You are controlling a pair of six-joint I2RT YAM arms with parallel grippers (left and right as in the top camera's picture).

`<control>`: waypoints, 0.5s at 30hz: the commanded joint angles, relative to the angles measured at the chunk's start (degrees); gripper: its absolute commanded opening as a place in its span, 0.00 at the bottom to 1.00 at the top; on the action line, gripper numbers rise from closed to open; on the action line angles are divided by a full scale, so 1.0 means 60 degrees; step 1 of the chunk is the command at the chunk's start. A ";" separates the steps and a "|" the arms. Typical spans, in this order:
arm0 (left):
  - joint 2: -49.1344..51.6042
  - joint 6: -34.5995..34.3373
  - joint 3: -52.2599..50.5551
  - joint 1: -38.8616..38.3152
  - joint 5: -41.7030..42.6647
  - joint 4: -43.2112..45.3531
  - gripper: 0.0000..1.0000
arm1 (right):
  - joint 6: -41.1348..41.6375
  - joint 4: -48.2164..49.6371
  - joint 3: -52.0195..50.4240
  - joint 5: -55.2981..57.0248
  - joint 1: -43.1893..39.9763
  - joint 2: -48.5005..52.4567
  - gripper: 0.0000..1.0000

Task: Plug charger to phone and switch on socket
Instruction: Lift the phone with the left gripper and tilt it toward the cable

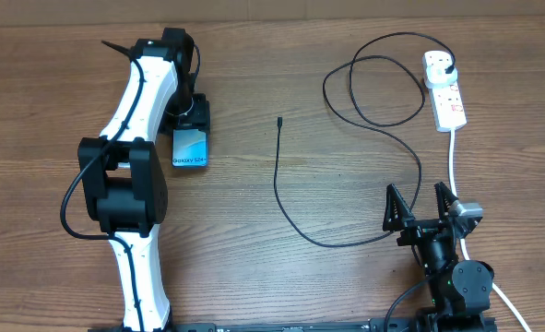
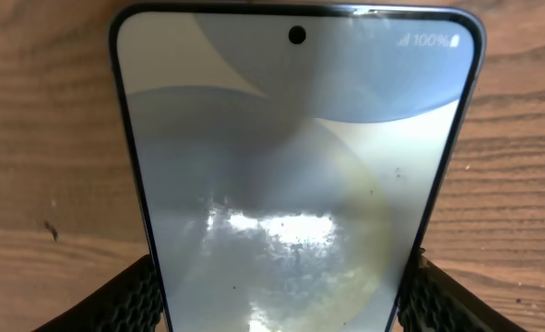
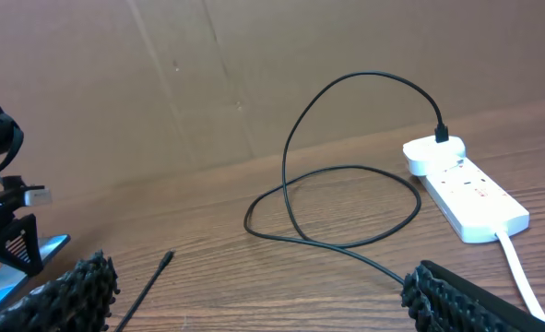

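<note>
The phone (image 1: 191,149) is held just above the table, its light blue screen up; it fills the left wrist view (image 2: 295,157). My left gripper (image 1: 191,118) is shut on the phone's middle, one finger on each long edge (image 2: 281,309). The charger cable (image 1: 277,180) runs loose over the table. Its connector tip (image 1: 279,120) lies free to the right of the phone, and its plug (image 1: 450,66) sits in the white socket strip (image 1: 445,92). My right gripper (image 1: 422,207) is open and empty near the front edge, with the cable (image 3: 295,157), the tip (image 3: 168,256) and the socket (image 3: 466,189) ahead of it (image 3: 254,290).
The strip's thick white cord (image 1: 453,161) runs from the socket toward the front edge beside my right arm, and shows in the right wrist view (image 3: 521,277). A brown cardboard wall (image 3: 254,74) stands behind the table. The cable loops (image 1: 373,92) left of the socket.
</note>
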 commanded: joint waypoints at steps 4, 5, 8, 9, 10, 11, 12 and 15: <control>-0.0109 -0.1625 0.0441 0.0058 0.1909 -0.0448 0.04 | 0.0036 0.0058 -0.0098 0.0127 0.0051 -0.0076 1.00; -0.0109 -0.1759 0.0444 0.0058 0.2280 -0.0532 0.04 | 0.0036 0.0058 -0.0098 0.0127 0.0051 -0.0076 1.00; -0.0106 -0.2142 0.0444 0.0062 0.3523 -0.0809 0.04 | 0.0036 0.0058 -0.0098 0.0127 0.0051 -0.0076 1.00; -0.0106 -0.2233 0.0444 0.0062 0.3880 -0.0911 0.04 | 0.0036 0.0058 -0.0098 0.0127 0.0051 -0.0076 1.00; -0.0106 -0.2339 0.0444 0.0062 0.4193 -0.0994 0.04 | 0.0036 0.0058 -0.0098 0.0127 0.0051 -0.0076 1.00; -0.0109 -0.2510 0.0444 0.0062 0.4564 -0.1111 0.04 | 0.0036 0.0058 -0.0098 0.0127 0.0051 -0.0076 1.00; -0.0109 -0.2699 0.0444 0.0062 0.4874 -0.1206 0.04 | 0.0036 0.0058 -0.0098 0.0127 0.0051 -0.0076 1.00; -0.0109 -0.3657 0.0444 0.0062 0.5657 -0.1636 0.04 | 0.0036 0.0058 -0.0098 0.0127 0.0051 -0.0076 1.00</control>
